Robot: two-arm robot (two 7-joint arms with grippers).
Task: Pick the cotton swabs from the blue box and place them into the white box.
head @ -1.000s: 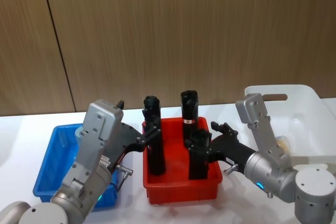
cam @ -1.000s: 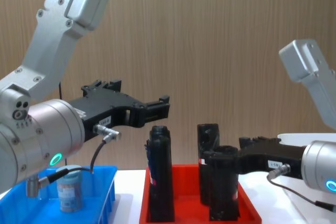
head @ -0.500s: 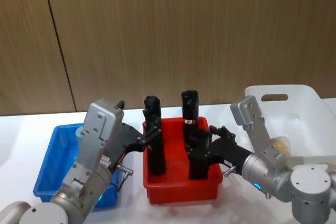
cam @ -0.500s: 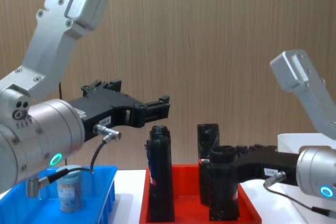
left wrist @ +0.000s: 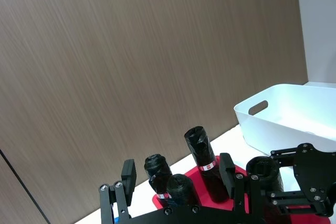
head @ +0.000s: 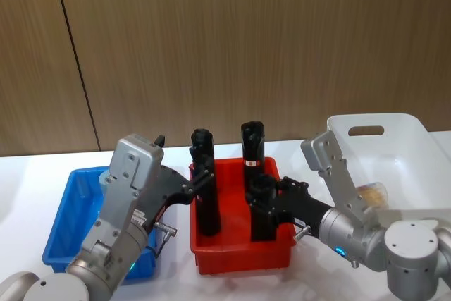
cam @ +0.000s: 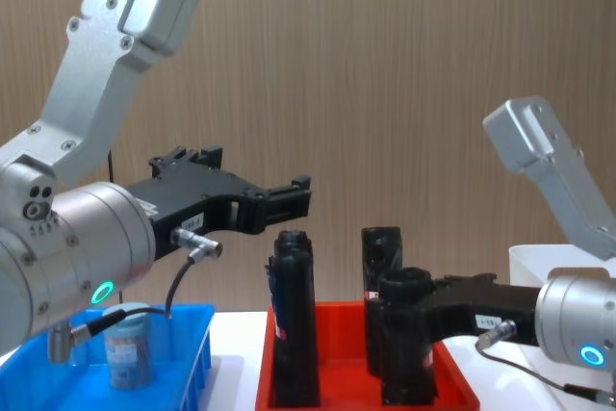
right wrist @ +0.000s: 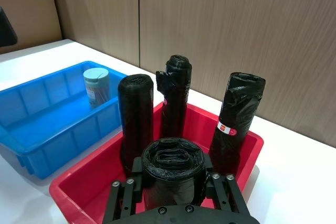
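One tub of cotton swabs point(cam: 128, 346) with a grey-blue lid stands upright in the blue box point(head: 67, 220), also seen as the tub point(right wrist: 96, 85) in the right wrist view. Another clear tub point(head: 371, 192) with pale sticks lies in the white box point(head: 394, 139). My left gripper point(cam: 289, 197) hangs open above the gap between the blue box and the red tray, holding nothing. My right gripper point(head: 262, 195) is closing over the red tray, its fingers point(right wrist: 123, 190) straddling the top of the front black roll point(right wrist: 173, 171).
The red tray point(head: 239, 255) sits between the two boxes and holds several tall black rolls point(head: 252, 146) with red-white labels. A wooden wall stands close behind the white table. The white box point(left wrist: 283, 114) is at the far right.
My right gripper has moved slightly down over the red tray, still at the front black roll. The left arm and the tub in the blue box have not moved.
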